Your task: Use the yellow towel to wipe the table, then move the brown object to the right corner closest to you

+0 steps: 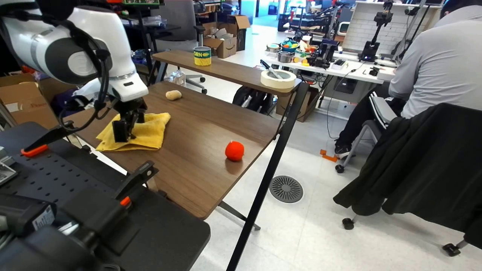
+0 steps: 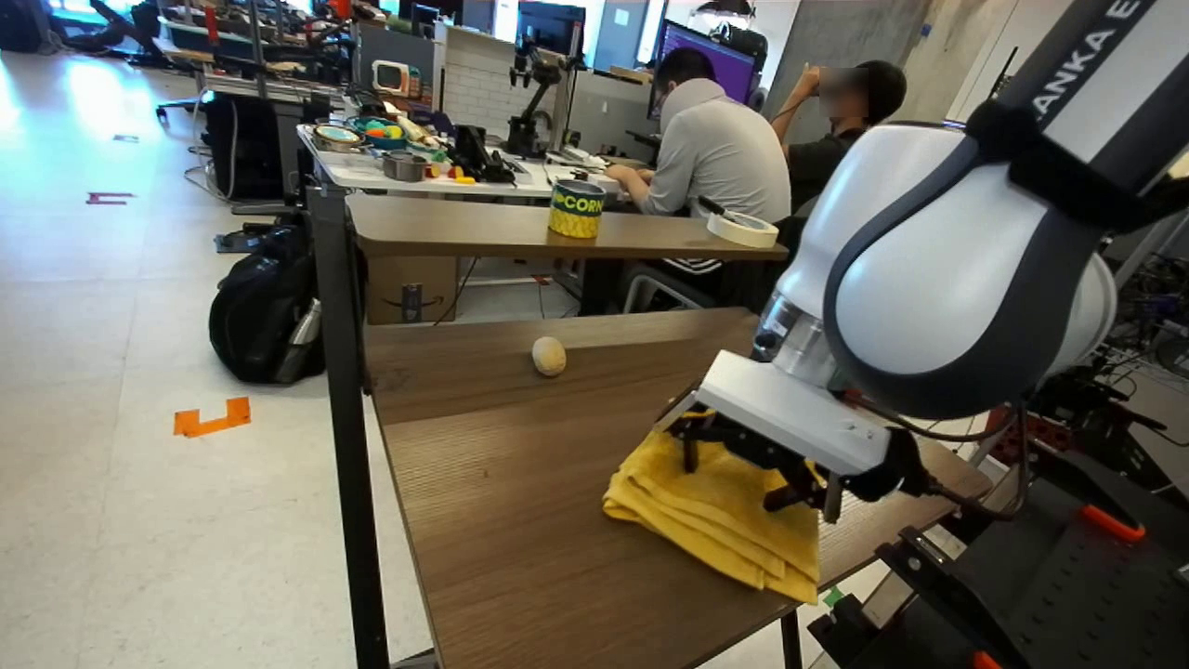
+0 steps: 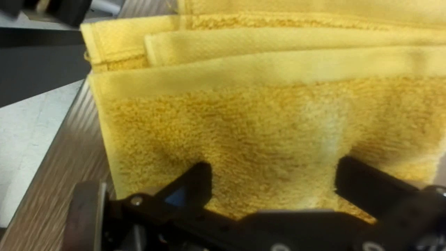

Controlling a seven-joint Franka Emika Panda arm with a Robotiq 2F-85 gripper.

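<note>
The yellow towel (image 1: 150,130) lies folded in layers on the dark brown table (image 1: 199,124), by the edge beside the robot's cart. Over it my gripper (image 3: 273,174) points down, open, its fingers (image 3: 200,181) wide apart with towel surface showing between them. Whether the fingertips touch the cloth I cannot tell. In both exterior views the brown object (image 1: 173,95) (image 2: 549,356), a small tan oval lump, rests on the tabletop apart from the towel. A rounded tabletop corner (image 1: 202,210) shows toward the camera in an exterior view; I cannot tell whether it is the right corner.
A red-orange ball (image 1: 234,151) sits near the table's edge. Along one side runs a raised shelf (image 2: 446,228) carrying a corn can (image 2: 576,209) and a tape roll (image 1: 278,79) with a marker. Clamps (image 1: 137,178) and a black cart top (image 1: 177,233) adjoin the table.
</note>
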